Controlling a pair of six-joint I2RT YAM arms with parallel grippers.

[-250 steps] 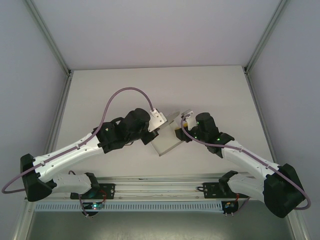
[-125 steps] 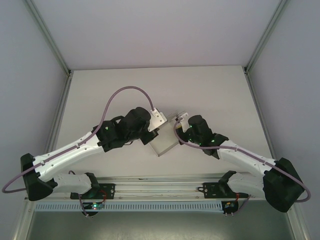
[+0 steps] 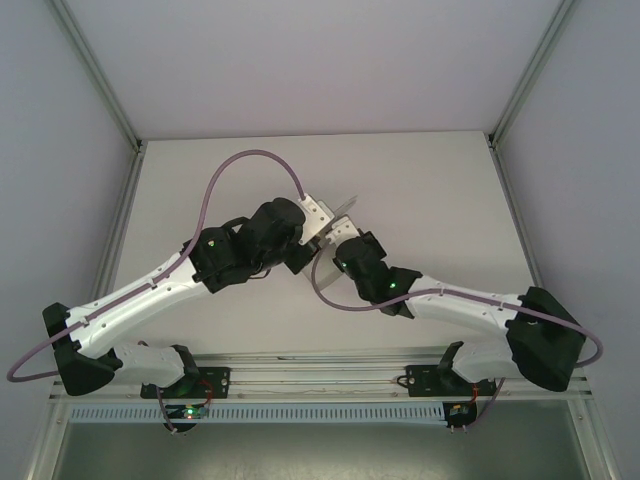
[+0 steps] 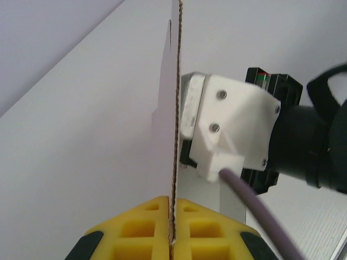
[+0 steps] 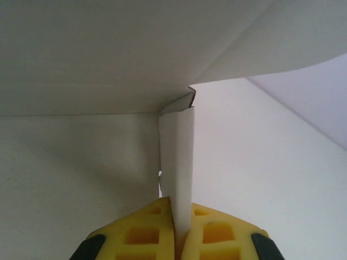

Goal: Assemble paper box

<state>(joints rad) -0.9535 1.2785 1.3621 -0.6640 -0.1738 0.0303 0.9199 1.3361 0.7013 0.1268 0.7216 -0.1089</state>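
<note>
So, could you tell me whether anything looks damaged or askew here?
Only a small thing: the flap of the paper box pinched in the right gripper looks kinked at its top corner, by the fold. The left gripper clamps another edge cleanly.

**White Table Inside a Pale, Metal-Framed Enclosure**

A flat, matte white table (image 3: 200,190) runs from the near edge to the far wall. Plain pale grey panels close it in: a far wall (image 3: 300,60), a left wall (image 3: 40,200) and a right wall (image 3: 600,200). Two silver aluminium frame bars slant up from the far corners, one on the left (image 3: 95,70) and one on the right (image 3: 535,70). Along the near edge lies a long silver metal rail (image 3: 320,365), and just nearer than it a white slotted strip (image 3: 300,412) runs left to right.
</note>
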